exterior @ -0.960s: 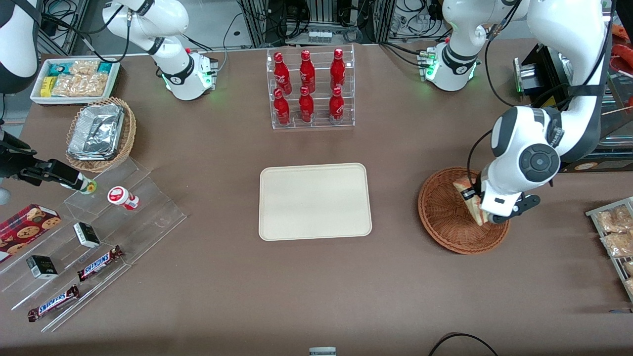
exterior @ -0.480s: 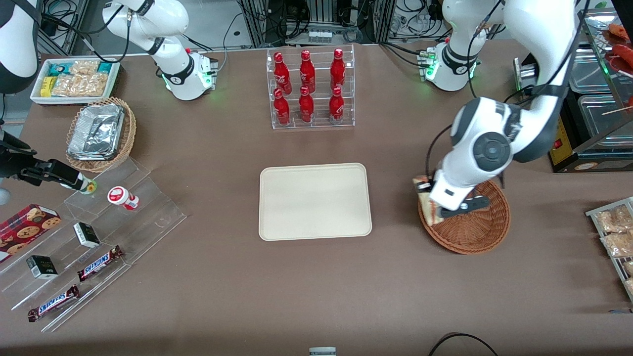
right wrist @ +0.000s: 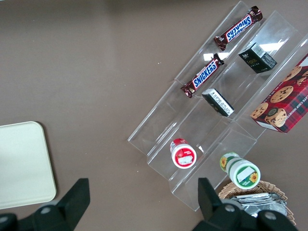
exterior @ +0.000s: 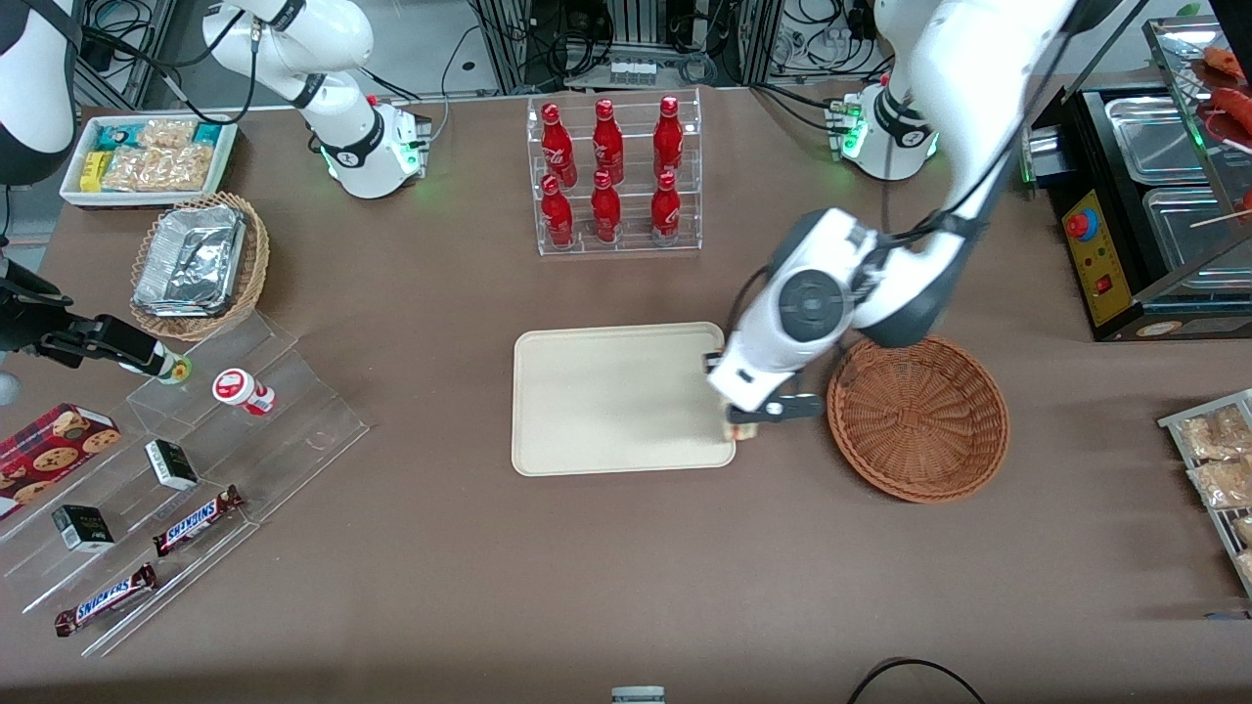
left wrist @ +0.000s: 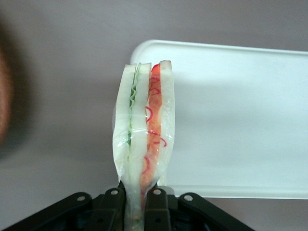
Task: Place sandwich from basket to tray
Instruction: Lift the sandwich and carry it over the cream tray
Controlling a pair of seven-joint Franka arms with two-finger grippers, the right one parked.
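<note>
My left gripper (exterior: 743, 422) is shut on the sandwich (exterior: 741, 431) and hangs over the edge of the cream tray (exterior: 616, 401) that faces the basket. The wrist view shows the sandwich (left wrist: 144, 130) as a wrapped wedge of white bread with green and red filling, pinched at its narrow end by the gripper (left wrist: 140, 199). It stands on edge above the tray's rounded corner (left wrist: 240, 120). The round reddish-brown wicker basket (exterior: 917, 420) sits beside the tray toward the working arm's end, with nothing in it. The tray's surface is bare.
A clear rack of red bottles (exterior: 613, 176) stands farther from the camera than the tray. Toward the parked arm's end are a tan wicker basket with foil containers (exterior: 201, 264), a white snack bin (exterior: 147, 156) and acrylic steps with snacks (exterior: 196, 469). A black appliance (exterior: 1135, 196) and snack packets (exterior: 1218, 460) sit at the working arm's end.
The gripper has carried the sandwich sideways from over the basket to the tray's edge that faces the basket. The basket is empty.
</note>
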